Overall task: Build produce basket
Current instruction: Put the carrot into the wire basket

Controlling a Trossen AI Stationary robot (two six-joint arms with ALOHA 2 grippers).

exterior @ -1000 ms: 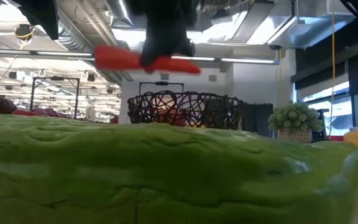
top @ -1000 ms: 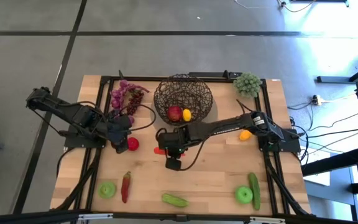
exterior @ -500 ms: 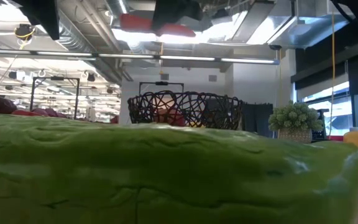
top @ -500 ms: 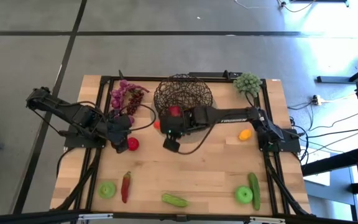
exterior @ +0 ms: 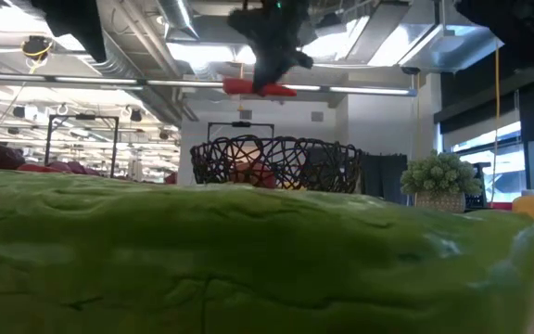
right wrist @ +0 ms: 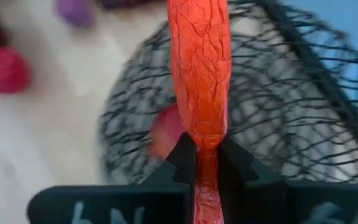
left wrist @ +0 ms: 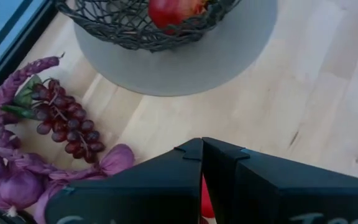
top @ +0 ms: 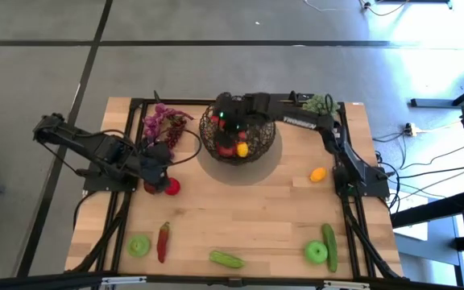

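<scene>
Right gripper (top: 230,113): now over the basket (top: 238,129), upper centre of the high view; a second ago it was lower, mid-table, and has swung up and across since. Jaws clamped on the carrot (right wrist: 199,74), which hangs above the mesh, not yet released. Judged: transport is done, the drop comes next.

Basket contents: red apple (top: 226,148) and lemon (top: 242,149), same as a second ago.

Left gripper (top: 158,165): shifted slightly, left of centre, jaws closed and empty, beside a second red apple (top: 171,187).

Produce outside the basket:
- grapes (top: 163,125), upper left, near the basket
- chilli (top: 163,240), lower left
- green apple (top: 139,245), lower left
- cucumber (top: 226,258), bottom centre
- second cucumber (top: 329,244) touching a second green apple (top: 316,252), lower right
- small orange fruit (top: 318,173), right of centre

Judged: most of the task remains.

Not produce: pale green cluster (top: 321,106), upper right.

Surface: pale wooden table (top: 272,209), black frame rails along its edges.

Room: grey floor with dark lines in the high view; in the low view, ceiling ducts and strip lights, with windows at right.
</scene>
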